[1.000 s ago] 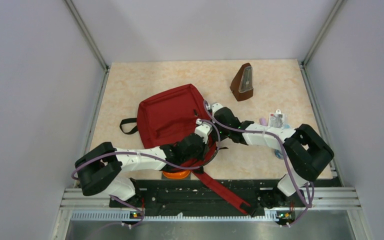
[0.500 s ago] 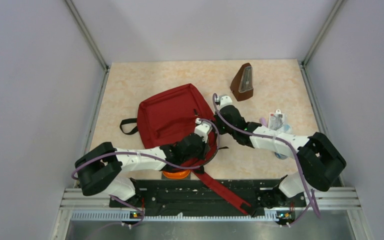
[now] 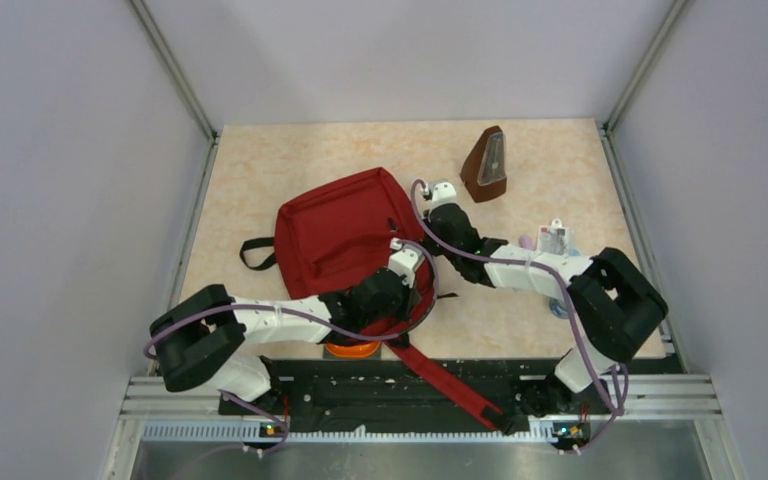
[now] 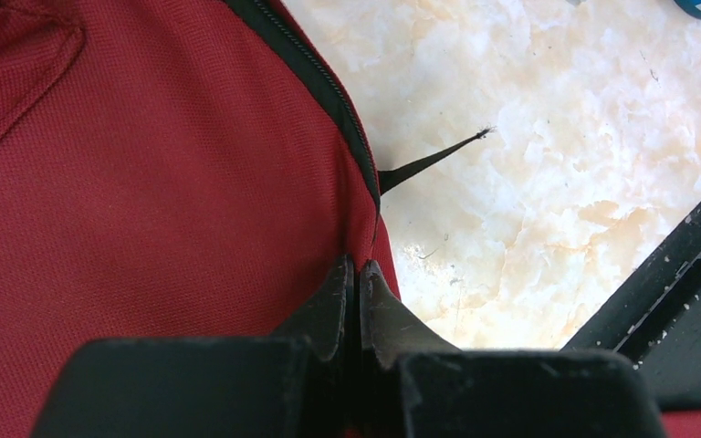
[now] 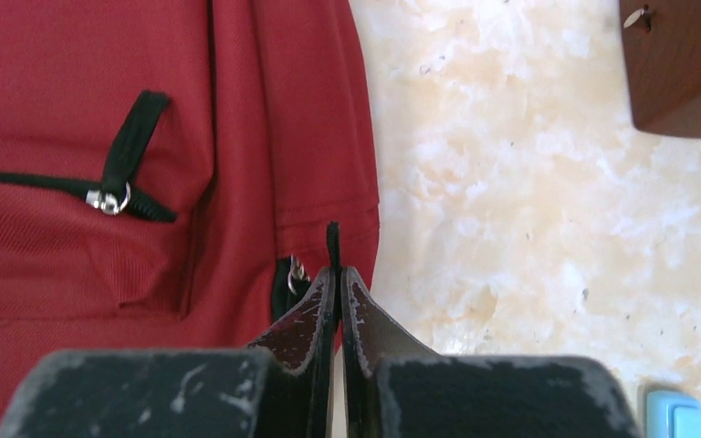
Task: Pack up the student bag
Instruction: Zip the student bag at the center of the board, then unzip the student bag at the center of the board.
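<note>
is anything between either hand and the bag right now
Nothing visible stands between them. The left hand is shut on the red edge fabric of the student bag, and the right hand is shut on its black zipper pull.

Pale marbled bench (image 3: 290, 160). Flat on it, dark-red student bag (image 3: 335, 235), left of the right claw (image 5: 335, 274). Beyond that claw, upright brown wedge-shaped box (image 3: 485, 165); to its right, small clear packet (image 3: 554, 240). On the near side of the left claw (image 4: 356, 269), half-hidden orange item (image 3: 352, 349).

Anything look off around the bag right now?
The long red strap of the student bag trails off the table over the black rail, where it could snag. A frayed black tail sticks out by the zipper.
</note>
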